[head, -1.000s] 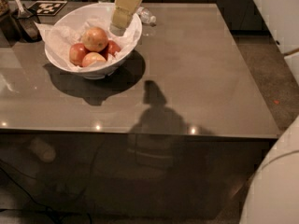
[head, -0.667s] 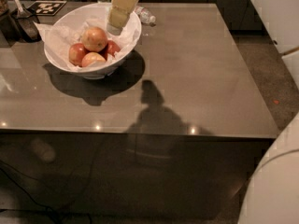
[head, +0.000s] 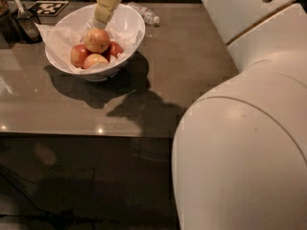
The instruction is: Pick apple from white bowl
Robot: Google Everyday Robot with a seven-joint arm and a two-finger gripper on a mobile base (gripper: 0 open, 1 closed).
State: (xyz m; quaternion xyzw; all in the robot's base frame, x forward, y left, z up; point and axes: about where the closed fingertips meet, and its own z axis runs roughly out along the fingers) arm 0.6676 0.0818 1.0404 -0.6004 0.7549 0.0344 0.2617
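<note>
Pale tapered hand right over big yellow-orange apple in glossy white bowl; grip empty, open or closed can't tell, hand's top cropped.

grey-brown glossy worktop. clear plastic bottle lying near far edge. black-and-white marker tag flat at far left, scoop-like utensil just beside it. darker red apples and pale apple on crumpled white paper. tool above far-left worktop.

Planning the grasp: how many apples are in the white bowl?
4: the big apple on top under the pincer, a dark red apple left, a second red apple right, a pale apple in front. More may hide beneath.
</note>
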